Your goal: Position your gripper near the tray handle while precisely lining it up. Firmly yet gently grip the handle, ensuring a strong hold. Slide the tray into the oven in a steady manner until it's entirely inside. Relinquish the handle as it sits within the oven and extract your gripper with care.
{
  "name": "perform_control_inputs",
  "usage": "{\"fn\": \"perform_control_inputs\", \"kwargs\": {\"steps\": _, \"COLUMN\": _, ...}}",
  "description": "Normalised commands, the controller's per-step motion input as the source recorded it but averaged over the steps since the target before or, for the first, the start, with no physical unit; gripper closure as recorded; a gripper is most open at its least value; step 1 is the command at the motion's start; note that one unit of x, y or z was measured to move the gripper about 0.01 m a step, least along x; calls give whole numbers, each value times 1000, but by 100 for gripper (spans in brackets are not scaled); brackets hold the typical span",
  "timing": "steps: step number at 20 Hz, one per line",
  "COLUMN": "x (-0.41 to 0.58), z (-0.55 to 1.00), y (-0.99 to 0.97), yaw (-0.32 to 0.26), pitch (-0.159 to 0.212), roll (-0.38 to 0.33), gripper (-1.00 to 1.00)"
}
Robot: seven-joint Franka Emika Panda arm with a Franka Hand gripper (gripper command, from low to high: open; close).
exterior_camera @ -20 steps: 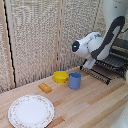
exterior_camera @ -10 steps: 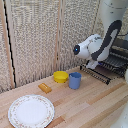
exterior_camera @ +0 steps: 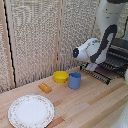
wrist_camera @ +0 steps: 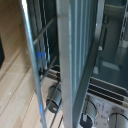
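Wooden table [exterior_camera: 95, 102] under slatted screens, tray [exterior_camera: 102, 72] at right-centre of the exterior view jutting from oven [exterior_camera: 119, 52], gripper [exterior_camera: 91, 67] at its front edge, grasp can't be told; push level and straight so the bars don't snag.

one plate [exterior_camera: 31, 111], one cup [exterior_camera: 74, 80], one bowl [exterior_camera: 61, 76].

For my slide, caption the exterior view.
Franka arm's tool at the oven's wire tray, beside a blue cup, yellow bowl and patterned plate.
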Motion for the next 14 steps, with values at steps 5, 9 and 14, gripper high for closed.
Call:
{"fn": "perform_control_inputs", "kwargs": {"steps": 5, "x": 0, "z": -2, "y": -10, "yaw": 0, "pitch": 0, "roll": -4, "gripper": 100}}
{"fn": "perform_control_inputs", "kwargs": {"steps": 9, "x": 0, "z": -26, "y": 0, "yaw": 2, "pitch": 2, "roll": -35, "gripper": 100}}
{"fn": "perform_control_inputs", "kwargs": {"steps": 14, "x": -59, "z": -5, "y": -34, "yaw": 33, "pitch": 14, "roll": -11, "gripper": 100}}
